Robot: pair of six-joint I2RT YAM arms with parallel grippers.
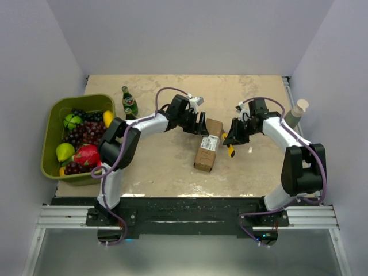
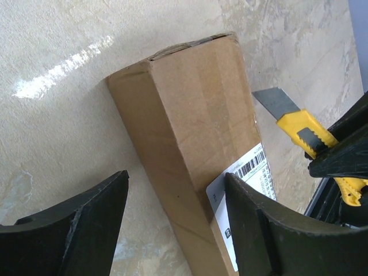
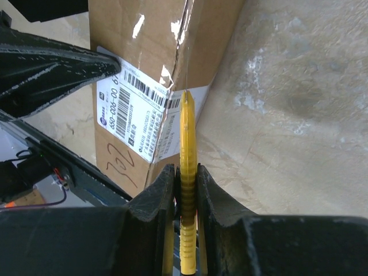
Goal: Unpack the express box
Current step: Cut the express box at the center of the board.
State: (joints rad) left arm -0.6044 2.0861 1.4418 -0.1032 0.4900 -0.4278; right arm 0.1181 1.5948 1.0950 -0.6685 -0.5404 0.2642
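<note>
The express box (image 1: 208, 150) lies flat on the table (image 1: 161, 172), between the two arms, with one short end pointing away from the robot. Its white shipping label (image 3: 138, 115) is on the upper face, and clear tape runs along the seam at the long edge of this face, on the right gripper's side.

The left gripper (image 2: 175, 184) hangs over the box with its jaws standing wide. One finger is over the bare table at one side of the box, the other is above the label. It holds nothing, and I cannot tell if a finger presses on the cardboard.

The right gripper (image 3: 187, 172) is clamped firmly on the yellow utility knife (image 2: 305, 129). The grey blade (image 2: 276, 100) is pushed out and is just beside the long edge of the box, near the label. Whether the tip already touches the tape is not clear to me.

Farther from the box, on the left arm's side, stand a green bottle (image 1: 129, 103) and a green basket (image 1: 52, 115) of fruit.

My judgement is that the cut of the tape is about to begin, and several things could go wrong:
- The box is not gripped, so the push of the blade may slide or turn it.
- The blade points past the left finger but could strike it.
- A cut that is too deep may damage the contents.
- A blade that wanders off the seam will only tear the label.
</note>
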